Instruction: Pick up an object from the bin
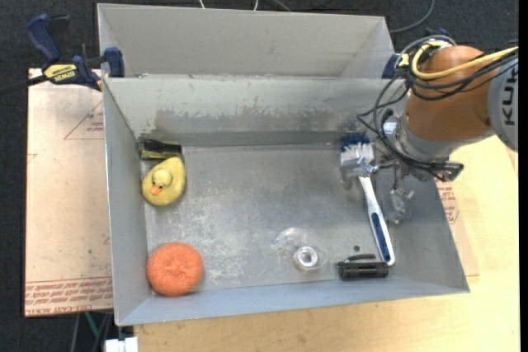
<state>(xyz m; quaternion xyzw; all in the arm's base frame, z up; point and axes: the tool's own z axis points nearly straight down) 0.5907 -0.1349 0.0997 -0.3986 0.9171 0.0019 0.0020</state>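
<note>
A yellow rubber duck [163,181] sits at 9 o'clock against the left wall of the bin [124,177], with an orange ball [175,268] at 8 by the front edge. Open floor spans the middle. 1 clear cap [306,257] rests at 6 and a black clip [362,268] at 5. A blue-and-white dish brush runs from 3 to 5 along the right wall. The gripper [384,184] hangs over its head end at 3; I cannot tell whether it is open or closed.

Bright colours against a dull grey bin.
The plain grey sheet-metal bin [247,202], scuffed paler across its floor, carries a yellow rubber duck [163,181] at middle left, a mottled orange round ball [175,268] at lower left, a blue-and-white plastic dish brush at right, and a small black rectangular block [363,268] at lower right.
</note>
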